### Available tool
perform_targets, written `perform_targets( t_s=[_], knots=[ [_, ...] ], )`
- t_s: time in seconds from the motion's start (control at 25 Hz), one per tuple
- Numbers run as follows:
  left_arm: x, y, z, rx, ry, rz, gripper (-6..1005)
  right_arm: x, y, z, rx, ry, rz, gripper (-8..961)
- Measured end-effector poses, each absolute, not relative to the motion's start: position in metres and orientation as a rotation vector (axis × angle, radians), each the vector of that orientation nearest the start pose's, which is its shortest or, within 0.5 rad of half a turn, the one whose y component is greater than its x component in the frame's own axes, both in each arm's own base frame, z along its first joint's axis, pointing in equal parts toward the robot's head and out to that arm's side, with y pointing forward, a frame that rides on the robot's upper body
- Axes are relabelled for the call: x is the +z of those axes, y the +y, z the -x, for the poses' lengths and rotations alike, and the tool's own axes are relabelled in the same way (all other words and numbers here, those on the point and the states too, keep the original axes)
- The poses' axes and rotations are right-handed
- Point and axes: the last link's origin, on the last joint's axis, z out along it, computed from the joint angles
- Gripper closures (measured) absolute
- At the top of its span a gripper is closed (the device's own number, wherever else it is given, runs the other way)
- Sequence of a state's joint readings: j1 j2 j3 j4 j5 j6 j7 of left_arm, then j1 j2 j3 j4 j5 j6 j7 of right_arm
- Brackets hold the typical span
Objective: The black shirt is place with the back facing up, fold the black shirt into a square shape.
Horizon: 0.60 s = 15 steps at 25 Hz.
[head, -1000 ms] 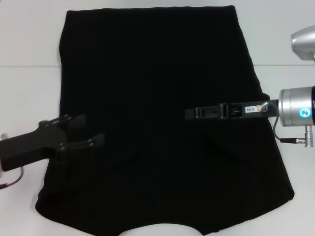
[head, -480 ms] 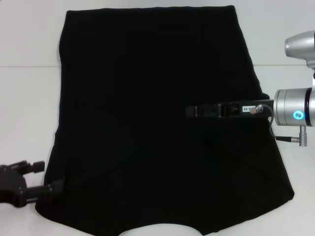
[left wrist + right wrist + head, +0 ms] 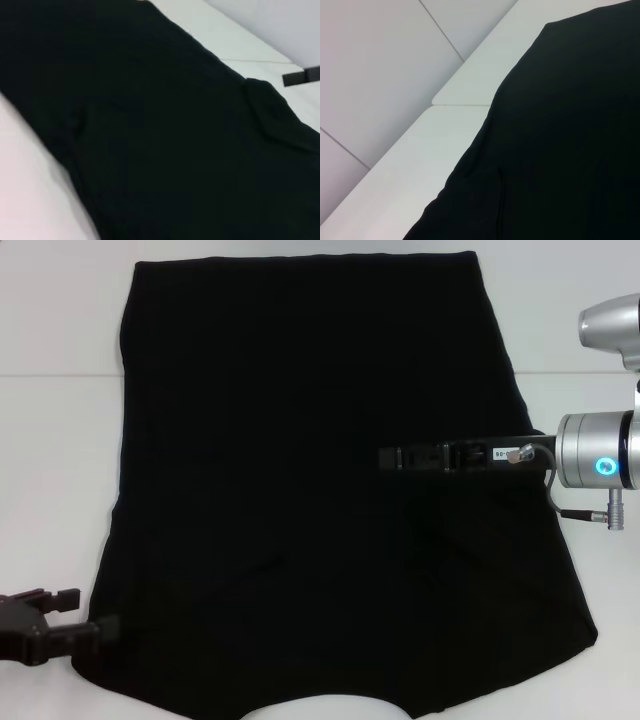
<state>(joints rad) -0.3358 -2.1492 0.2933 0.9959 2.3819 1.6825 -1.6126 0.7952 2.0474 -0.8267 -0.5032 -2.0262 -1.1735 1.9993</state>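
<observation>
A white table (image 3: 60, 460) carried the work, its top crossed by a thin seam running side to side at the far part. Directly on it lay the black shirt (image 3: 320, 490), spread flat with its sleeves folded in, covering most of the middle from the far edge to the near one; bare white surface showed on both sides of it

The black shirt (image 3: 320, 480) covers most of the desk (image 3: 50, 440), leaving bare white strips down both sides. The right end effector (image 3: 385, 458) reaches over the shirt's middle, while the left end effector (image 3: 85, 612), apparently spread, sits at the near left corner.
</observation>
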Motion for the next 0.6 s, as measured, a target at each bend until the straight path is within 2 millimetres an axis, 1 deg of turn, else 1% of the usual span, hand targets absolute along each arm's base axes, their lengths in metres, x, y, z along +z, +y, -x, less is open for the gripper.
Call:
perform_targets(
  t_s=[0.12, 0.24, 0.6],
  knots=[
    [0.062, 0.257, 0.351, -0.414, -1.196, 2.369, 140, -0.028, 0.412, -0.212, 0.557, 1.278, 2.504, 219],
    [0.063, 0.258, 0.353, -0.371, -1.231, 2.365, 140, -0.028, 0.412, -0.212, 0.557, 1.279, 2.504, 219],
    [0.051, 0.265, 0.353, -0.326, -1.253, 2.387, 143, -0.028, 0.412, -0.213, 0.557, 1.281, 2.504, 219]
  ],
)
